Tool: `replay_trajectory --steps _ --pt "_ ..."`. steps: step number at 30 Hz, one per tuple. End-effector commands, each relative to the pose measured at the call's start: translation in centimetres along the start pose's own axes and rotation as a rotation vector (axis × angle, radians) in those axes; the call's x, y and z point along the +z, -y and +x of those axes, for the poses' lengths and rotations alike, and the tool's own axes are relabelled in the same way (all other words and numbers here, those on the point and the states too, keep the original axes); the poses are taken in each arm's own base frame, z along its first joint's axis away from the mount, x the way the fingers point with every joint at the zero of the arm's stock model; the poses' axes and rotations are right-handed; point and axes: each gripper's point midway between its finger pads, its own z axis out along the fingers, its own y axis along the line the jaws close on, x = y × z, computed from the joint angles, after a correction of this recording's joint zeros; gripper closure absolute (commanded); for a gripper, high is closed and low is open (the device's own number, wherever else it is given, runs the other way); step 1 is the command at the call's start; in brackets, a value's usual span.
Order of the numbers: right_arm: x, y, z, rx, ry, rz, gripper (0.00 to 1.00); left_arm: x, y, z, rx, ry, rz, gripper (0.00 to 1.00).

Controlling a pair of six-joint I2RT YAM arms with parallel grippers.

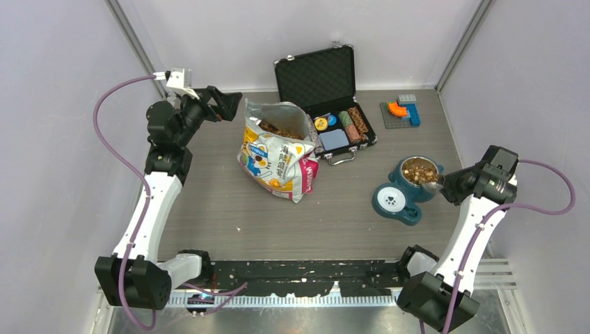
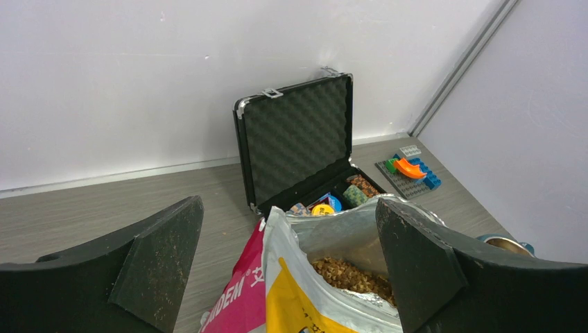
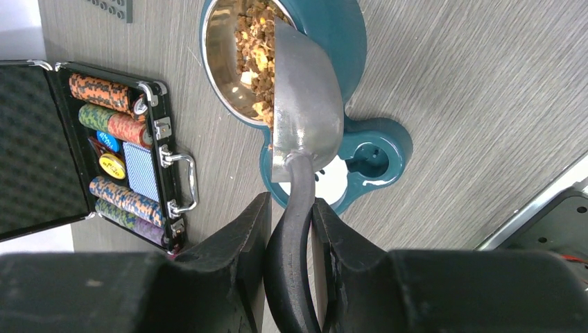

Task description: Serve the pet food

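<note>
Clamped in right gripper [image 3: 288,208]: black-handled metal scoop [image 3: 305,104], long axis pointing away, tipped over steel-lined teal feeder [image 3: 350,41]. Heaped inside, nubbly brown pet food [image 3: 253,48] (more in crinkled foil bag [image 1: 278,156]). Farther off, left gripper [image 1: 226,106] spread wide near bag mouth.

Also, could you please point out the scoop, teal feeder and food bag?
scoop [image 3: 305,104], right wrist view, back of its metal blade.
teal feeder [image 3: 349,40], right wrist view, outer wall.
food bag [image 1: 275,158], top view, printed front.
</note>
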Motion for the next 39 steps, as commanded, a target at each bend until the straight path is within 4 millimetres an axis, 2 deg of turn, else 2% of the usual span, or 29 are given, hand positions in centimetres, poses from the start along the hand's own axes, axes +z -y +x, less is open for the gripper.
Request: replay_trajectory --steps 1,14,19,27,34,39 --pt "-1.1 0.0 -0.9 -0.043 0.021 0.025 0.95 -0.2 0.7 -2.4 0.031 0.062 0.022 0.01" --pt "-0.9 -0.9 -1.6 -0.089 -0.016 0.081 0.95 -0.7 1.0 -2.6 0.038 0.068 0.027 0.01" --pt "-0.8 -2.5 -1.6 -0.135 -0.019 0.079 0.95 -0.9 0.8 -2.5 0.041 0.064 0.018 0.01" --pt "-0.1 -3.6 -2.8 -0.159 0.004 0.103 0.95 -1.2 0.5 -2.4 0.050 0.061 0.001 0.01" --pt "-1.7 -4.8 -4.3 -0.187 0.048 0.093 0.95 -1.3 0.5 -2.5 0.053 0.063 -0.002 0.01" --pt "-1.8 -4.7 -3.8 -0.205 0.019 0.090 0.95 -1.3 0.5 -2.6 0.053 0.068 0.000 0.01"
